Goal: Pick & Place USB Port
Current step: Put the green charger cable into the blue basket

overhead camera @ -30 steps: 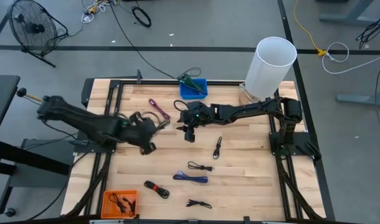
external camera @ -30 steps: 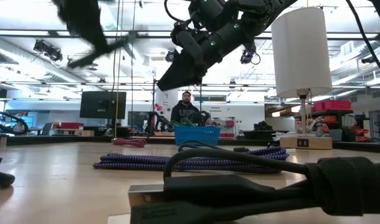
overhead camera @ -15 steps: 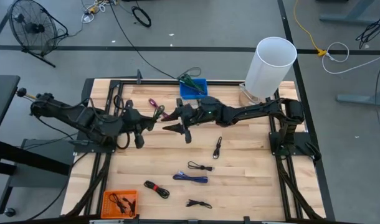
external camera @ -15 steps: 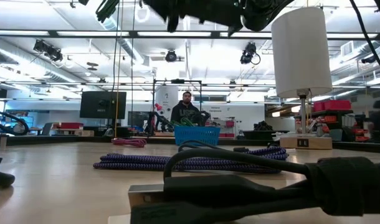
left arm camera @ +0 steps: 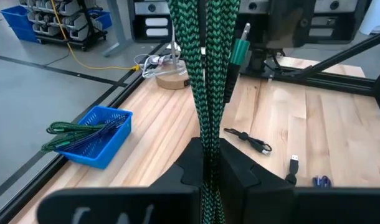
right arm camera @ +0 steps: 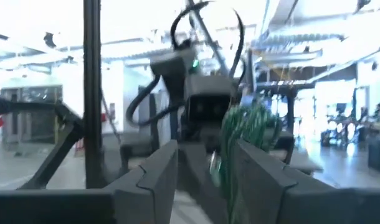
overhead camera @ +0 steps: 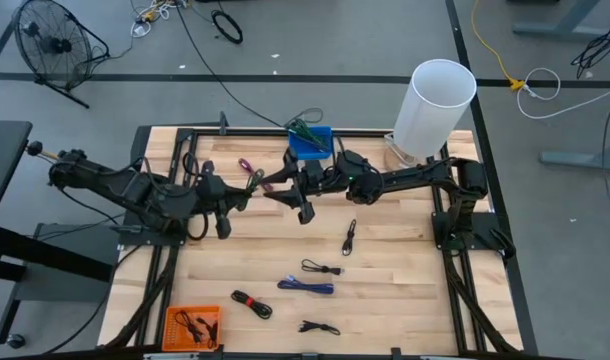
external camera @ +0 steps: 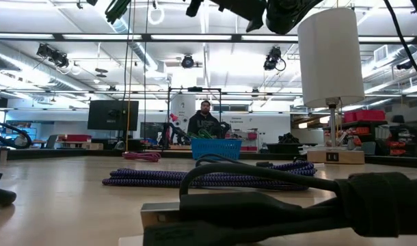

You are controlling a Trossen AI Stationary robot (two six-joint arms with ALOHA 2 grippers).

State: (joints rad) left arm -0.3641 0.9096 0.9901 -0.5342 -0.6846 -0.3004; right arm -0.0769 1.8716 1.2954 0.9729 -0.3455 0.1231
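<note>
A green braided USB cable (left arm camera: 202,74) with a silver plug (left arm camera: 240,48) is held above the table's far middle by my left gripper (overhead camera: 243,193), which is shut on it. In the left wrist view the doubled strands run out from between the fingers (left arm camera: 205,165). My right gripper (overhead camera: 273,191) faces it from the table's right, roughly level and open. In the right wrist view the cable (right arm camera: 245,134) hangs just ahead of its fingers (right arm camera: 205,162), by one of them, and I see no touch. Both grippers are above the low view's top edge. My left gripper pinches the green cable's bundled strands (left arm camera: 204,155) between its two fingers, coming from the table's left and slanting slightly down. The strands run along the fingers and stand out ahead of them. The cable is lifted clear of the table.
A blue basket (overhead camera: 310,142) with green cables stands at the far edge, a white cylinder (overhead camera: 435,100) at the far right, an orange tray (overhead camera: 192,325) at the near left. Several loose cables lie mid-table: black (overhead camera: 349,237), purple (overhead camera: 307,287), pink (overhead camera: 250,170). A person (external camera: 205,123) sits beyond the table.
Both grippers have risen, leaving the low view at its top. My left gripper went up with the green cable, then held still. My right gripper tipped from pointing down to about level, facing the left gripper.
</note>
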